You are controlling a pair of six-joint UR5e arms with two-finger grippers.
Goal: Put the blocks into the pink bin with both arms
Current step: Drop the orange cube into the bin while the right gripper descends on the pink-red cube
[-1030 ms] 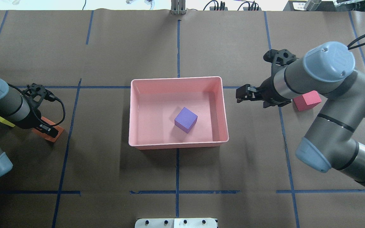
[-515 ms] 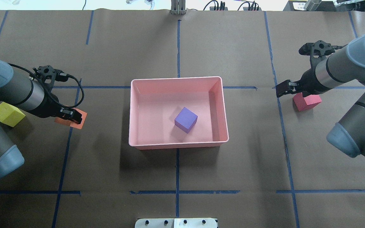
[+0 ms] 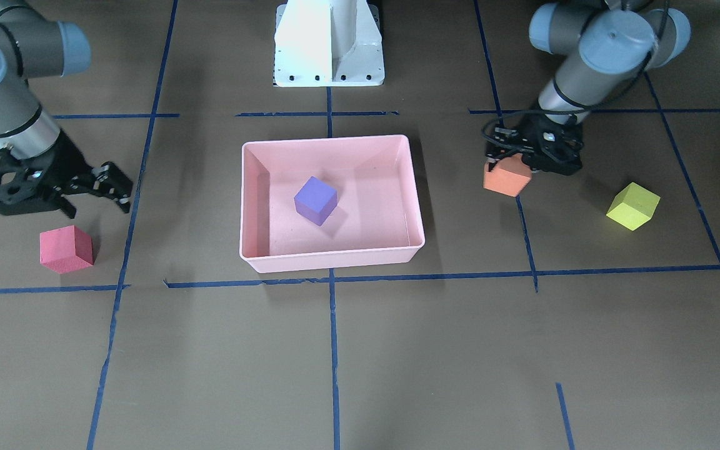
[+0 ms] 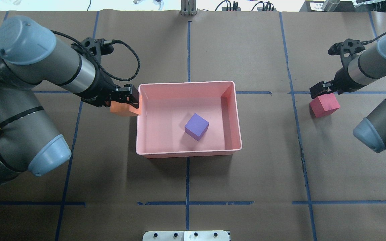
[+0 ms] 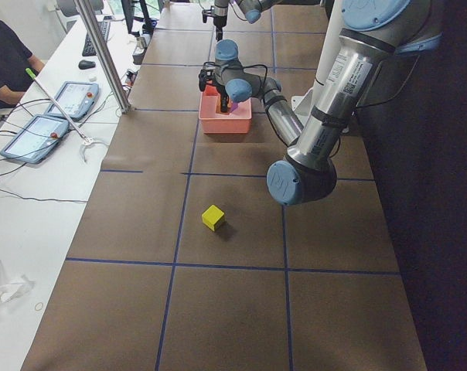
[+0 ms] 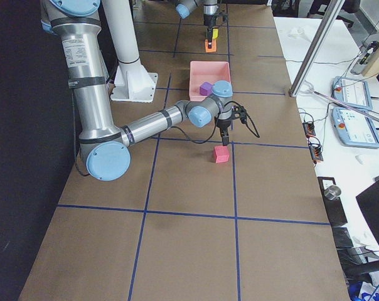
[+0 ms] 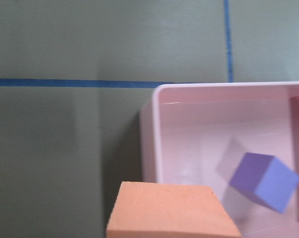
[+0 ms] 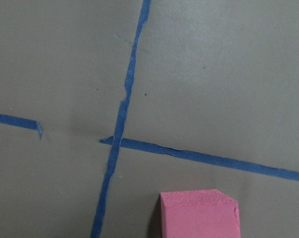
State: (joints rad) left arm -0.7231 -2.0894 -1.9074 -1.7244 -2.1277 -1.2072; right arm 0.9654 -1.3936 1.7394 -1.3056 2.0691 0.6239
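Note:
The pink bin [image 4: 186, 84] stands mid-table and holds the purple block [image 4: 196, 126]. My left gripper [image 4: 129, 100] is shut on the orange block [image 4: 122, 109] and holds it above the table just outside the bin's left rim. In the front view the left gripper [image 3: 522, 159] holds this block [image 3: 507, 177] to the right of the bin [image 3: 329, 259]. My right gripper [image 4: 320, 89] is open and empty, just above and beside the red block [image 4: 324, 106], which lies on the table. The yellow-green block [image 3: 633, 206] lies on the table further out on my left.
The white pedestal base [image 3: 329, 44] stands behind the bin. Blue tape lines [image 4: 187, 180] cross the brown table cover. In the left side view a white desk with tablets [image 5: 32, 131] and a metal post [image 5: 102, 54] run along the left table edge.
My left arm has lifted the orange block and carried it right, up to the bin's left rim. My right gripper has moved right, away from the bin, to over the red block.

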